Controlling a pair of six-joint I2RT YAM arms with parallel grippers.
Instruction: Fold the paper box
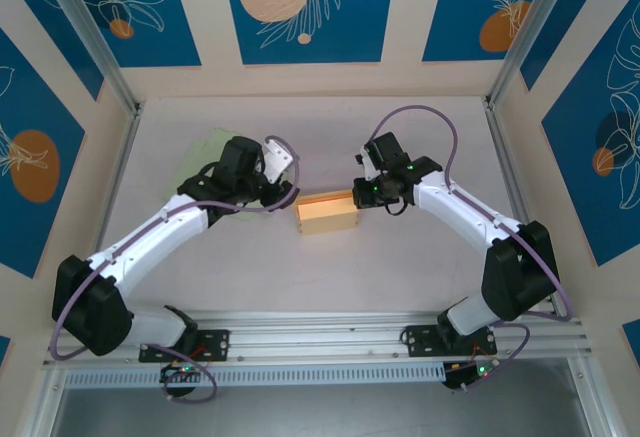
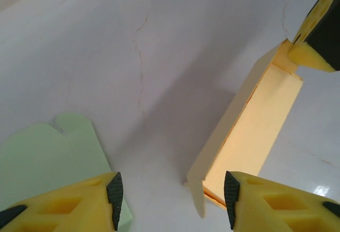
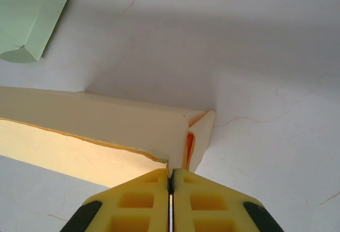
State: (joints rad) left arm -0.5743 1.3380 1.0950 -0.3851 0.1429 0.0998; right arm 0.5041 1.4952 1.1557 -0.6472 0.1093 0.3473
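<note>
Lightness is the main thing about the paper box (image 1: 327,215). It is a long, pale yellow, half-formed shell of thin sheet. It would likely slide across the smooth table (image 1: 330,287) at the slightest push, and dent or crease if squeezed across a wall. Its folded edges and corners look like the stiffest parts, so those, and the loose end flaps, are the sensible places to take hold. A pinch on a single thickness of paper needs little force, and one end probably has to be pinned while the other is worked.

The box lies near the middle of the table, its length running left to right between the two arms. The right gripper (image 3: 171,174) is at its right end with its fingers clamped together. From the right wrist view they appear to pinch the thin upright edge at that end corner, just beside a small end flap (image 3: 203,134) that stands out from the wall. In the left wrist view its tip touches the far top corner of the box.

The left gripper (image 2: 171,192) is at the box's left end, released, its fingers (image 2: 114,192) apart with nothing grasped. The near end of the box, with its loose flap, sits in the gap close to the finger on the picture's right; I cannot tell whether it touches. A flat green paper cutout (image 2: 48,157) lies on the table just beside the other finger, apart from the box.
</note>
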